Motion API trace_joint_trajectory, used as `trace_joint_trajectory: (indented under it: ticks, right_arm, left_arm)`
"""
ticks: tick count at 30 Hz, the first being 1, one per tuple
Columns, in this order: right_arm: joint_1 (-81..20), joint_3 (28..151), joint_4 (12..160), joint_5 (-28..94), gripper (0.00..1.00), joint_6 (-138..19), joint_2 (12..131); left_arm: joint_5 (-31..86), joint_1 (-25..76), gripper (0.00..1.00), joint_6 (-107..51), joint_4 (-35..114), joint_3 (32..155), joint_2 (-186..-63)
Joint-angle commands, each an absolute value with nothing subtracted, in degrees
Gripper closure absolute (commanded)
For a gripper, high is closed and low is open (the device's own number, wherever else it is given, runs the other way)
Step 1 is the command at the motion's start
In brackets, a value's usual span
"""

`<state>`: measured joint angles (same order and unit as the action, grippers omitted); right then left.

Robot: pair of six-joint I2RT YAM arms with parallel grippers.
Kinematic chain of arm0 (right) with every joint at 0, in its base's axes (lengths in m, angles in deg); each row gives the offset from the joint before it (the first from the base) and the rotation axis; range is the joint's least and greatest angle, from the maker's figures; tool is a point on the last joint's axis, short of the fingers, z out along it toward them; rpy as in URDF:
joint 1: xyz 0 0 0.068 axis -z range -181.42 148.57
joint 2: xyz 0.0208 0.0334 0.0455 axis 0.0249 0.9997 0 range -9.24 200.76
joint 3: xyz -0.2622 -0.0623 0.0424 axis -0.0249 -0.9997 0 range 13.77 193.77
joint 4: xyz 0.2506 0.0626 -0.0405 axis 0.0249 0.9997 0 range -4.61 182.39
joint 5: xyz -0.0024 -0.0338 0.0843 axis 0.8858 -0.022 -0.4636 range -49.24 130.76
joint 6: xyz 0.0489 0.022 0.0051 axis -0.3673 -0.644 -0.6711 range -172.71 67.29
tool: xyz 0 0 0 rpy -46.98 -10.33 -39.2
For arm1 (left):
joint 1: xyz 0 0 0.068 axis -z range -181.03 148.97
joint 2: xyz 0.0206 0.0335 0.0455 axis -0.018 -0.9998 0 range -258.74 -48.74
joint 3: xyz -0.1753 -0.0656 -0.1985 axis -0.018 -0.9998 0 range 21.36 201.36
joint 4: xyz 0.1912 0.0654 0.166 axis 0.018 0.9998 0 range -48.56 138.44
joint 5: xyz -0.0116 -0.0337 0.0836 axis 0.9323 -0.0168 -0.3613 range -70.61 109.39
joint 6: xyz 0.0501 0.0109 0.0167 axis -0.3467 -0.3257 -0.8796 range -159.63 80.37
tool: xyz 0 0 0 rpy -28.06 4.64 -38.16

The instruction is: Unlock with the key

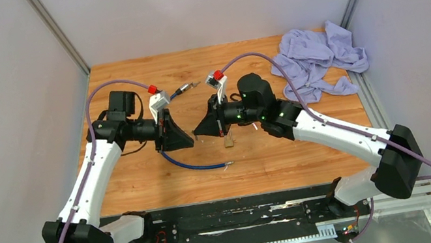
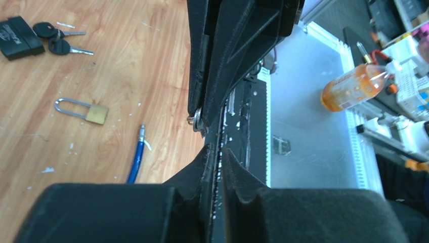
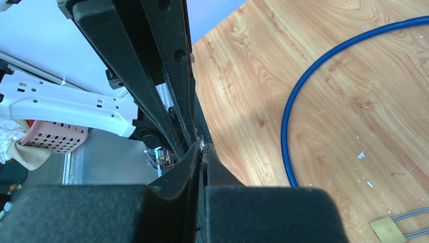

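A brass padlock (image 1: 227, 139) with a steel shackle lies flat on the wooden table; it also shows in the left wrist view (image 2: 96, 113) and the right wrist view (image 3: 387, 230). My right gripper (image 1: 198, 131) is shut on a small silver key (image 3: 202, 146), held in the air left of the padlock; the key's tip shows in the left wrist view (image 2: 197, 120). My left gripper (image 1: 188, 140) faces it tip to tip, its jaws shut with only a sliver of gap (image 2: 216, 152) and nothing between them. The key sits just beyond its fingertips.
A blue cable (image 1: 197, 163) curves on the table under my left gripper. Two black-headed keys (image 2: 55, 40) and a black fob (image 2: 20, 31) lie further back. A crumpled lilac cloth (image 1: 318, 61) lies at the back right. A black rail (image 1: 228, 215) runs along the near edge.
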<state>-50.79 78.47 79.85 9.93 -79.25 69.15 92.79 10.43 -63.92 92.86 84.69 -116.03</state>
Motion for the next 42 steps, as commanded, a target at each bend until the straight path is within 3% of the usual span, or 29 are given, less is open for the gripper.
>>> trace_joint_trajectory:
  ticks: [1,5,11,27,39,42]
  right_arm:
    - [-50.65,78.36,79.15,10.03,0.99,-78.72,68.43]
    - [-50.65,78.47,77.07,8.49,0.99,-80.66,68.79]
    - [-50.92,78.39,73.94,8.27,0.99,-83.31,70.28]
    - [-52.11,77.34,72.42,10.25,0.99,-84.15,71.71]
    - [-54.05,78.03,74.07,14.97,0.99,-82.67,72.47]
    - [-54.2,77.69,75.01,16.2,0.99,-81.9,71.96]
  left_arm:
    - [94.31,10.39,0.76,-63.23,93.15,85.3,-115.77]
    - [93.88,10.39,0.54,-67.42,93.13,83.63,-114.7]
    - [94.23,10.74,0.47,-67.85,93.26,84.41,-115.12]
    - [89.58,10.74,0.71,-65.82,93.21,85.86,-116.64]
    - [91.63,10.74,0.71,-63.51,93.14,85.44,-115.73]
    - [92.92,10.7,0.75,-63.71,93.16,85.26,-115.71]
